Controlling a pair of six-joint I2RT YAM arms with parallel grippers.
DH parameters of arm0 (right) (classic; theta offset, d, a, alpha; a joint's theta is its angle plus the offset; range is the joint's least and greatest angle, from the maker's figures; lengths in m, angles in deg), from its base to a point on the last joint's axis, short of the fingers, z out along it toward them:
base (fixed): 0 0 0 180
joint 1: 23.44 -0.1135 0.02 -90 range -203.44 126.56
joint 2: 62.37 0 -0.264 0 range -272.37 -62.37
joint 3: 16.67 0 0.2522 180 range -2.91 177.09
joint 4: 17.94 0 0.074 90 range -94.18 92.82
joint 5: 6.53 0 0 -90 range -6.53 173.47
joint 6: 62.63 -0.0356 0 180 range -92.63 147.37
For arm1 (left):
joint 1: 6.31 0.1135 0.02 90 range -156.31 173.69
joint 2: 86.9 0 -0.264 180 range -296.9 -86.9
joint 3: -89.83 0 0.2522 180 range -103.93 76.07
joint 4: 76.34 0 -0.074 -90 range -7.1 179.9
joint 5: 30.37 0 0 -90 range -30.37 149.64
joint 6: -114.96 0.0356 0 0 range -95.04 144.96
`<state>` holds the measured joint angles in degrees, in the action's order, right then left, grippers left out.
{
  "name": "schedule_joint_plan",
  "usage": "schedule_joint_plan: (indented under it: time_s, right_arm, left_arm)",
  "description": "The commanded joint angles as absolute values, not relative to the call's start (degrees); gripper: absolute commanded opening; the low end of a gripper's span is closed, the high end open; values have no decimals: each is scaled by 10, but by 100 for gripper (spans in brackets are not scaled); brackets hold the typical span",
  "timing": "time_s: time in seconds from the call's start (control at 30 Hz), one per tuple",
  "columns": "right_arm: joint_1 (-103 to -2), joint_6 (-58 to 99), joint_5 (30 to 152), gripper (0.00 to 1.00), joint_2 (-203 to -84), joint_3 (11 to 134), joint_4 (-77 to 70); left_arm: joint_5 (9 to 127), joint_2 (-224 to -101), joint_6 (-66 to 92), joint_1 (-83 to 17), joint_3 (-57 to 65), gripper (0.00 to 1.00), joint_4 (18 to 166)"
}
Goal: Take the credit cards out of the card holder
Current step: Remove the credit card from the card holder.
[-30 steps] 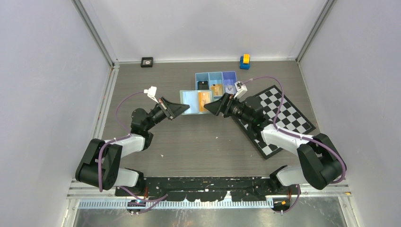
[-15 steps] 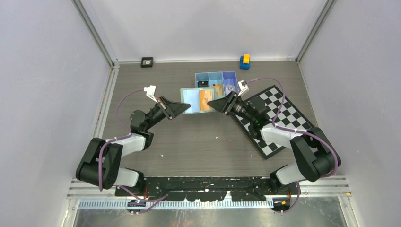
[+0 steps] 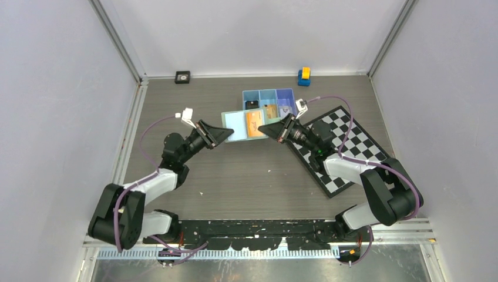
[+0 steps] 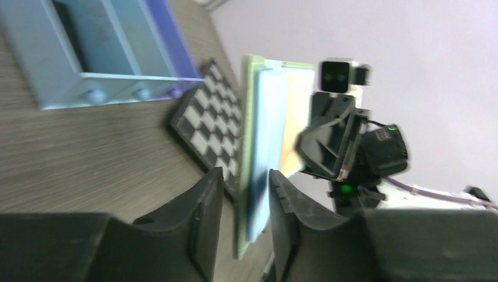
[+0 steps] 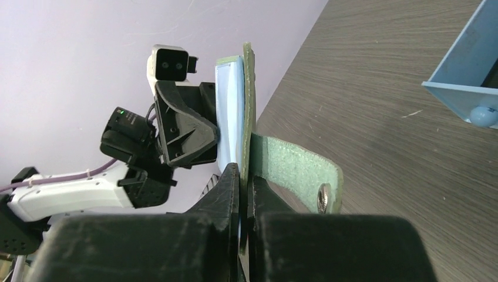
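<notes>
1. Right claw (image 3: 262,128) (image 5: 242,170) was clamped tight on the wallet (image 3: 236,124) (image 5: 249,88), its two fingers pressed together on the green cover's edge right where the short tab (image 5: 293,170) branched off.
2. That tab stuck out sideways from the right claw's fingers, with a metal snap (image 5: 322,197) near its free end.
3. The wallet hung unfolded above the table (image 3: 235,176), spanning the gap between the two claws' tips, its pale blue inner faces turned up toward the overhead camera.
4. The left claw (image 3: 231,133) (image 4: 245,175) had its fingers parted, with the wallet's opposite edge (image 4: 258,147) standing between them. A gap showed between one finger and the cover. The other finger sat against the cover or very close to it, and blur hid which.
5. An orange card (image 3: 254,124) lay on the inner face of the half nearer the right claw, just beside that claw's tip.
6. A blue three-part tray (image 3: 261,90) (image 4: 88,88) (image 5: 464,70) sat just beyond the right claw's tip, farther from the arm bases.
7. Inside the tray, a small black piece (image 3: 252,105) lay in the left compartment and an orange-brown one (image 3: 270,110) in the middle. They were too small to say for sure that they were cards.
8. A checkered mat (image 3: 352,147) (image 4: 211,129) lay flat behind the right claw, under that arm.
</notes>
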<state>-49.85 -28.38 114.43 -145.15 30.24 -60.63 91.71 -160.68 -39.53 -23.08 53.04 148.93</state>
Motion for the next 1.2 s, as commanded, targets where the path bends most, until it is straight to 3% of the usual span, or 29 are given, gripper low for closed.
schedule_joint_plan:
  time_s: [0.0,0.07,0.2,0.47,0.63,0.93,1.17]
  right_arm:
    - [-492,-271,1128,0,-1441,307,-598]
    - [-491,-263,1119,0,-1441,311,-575]
    - [-491,-225,1094,0,-1440,331,-483]
    - [-495,-197,1093,0,-1450,345,-443]
    - [-503,-208,1138,1,-1461,345,-492]
    - [-505,-258,1168,0,-1470,328,-594]
    - [-505,-305,1188,0,-1491,325,-657]
  left_arm:
    - [789,-1532,-305,-232,495,46,1219]
    - [747,-1511,-286,-232,476,54,1139]
    - [737,-1488,-281,-233,474,56,1124]
    - [842,-1535,-245,-293,454,25,1239]
    - [882,-1574,-228,-324,420,19,1244]
    - [929,-1663,-298,-297,406,23,1287]
    - [957,-1680,-342,-279,419,39,1348]
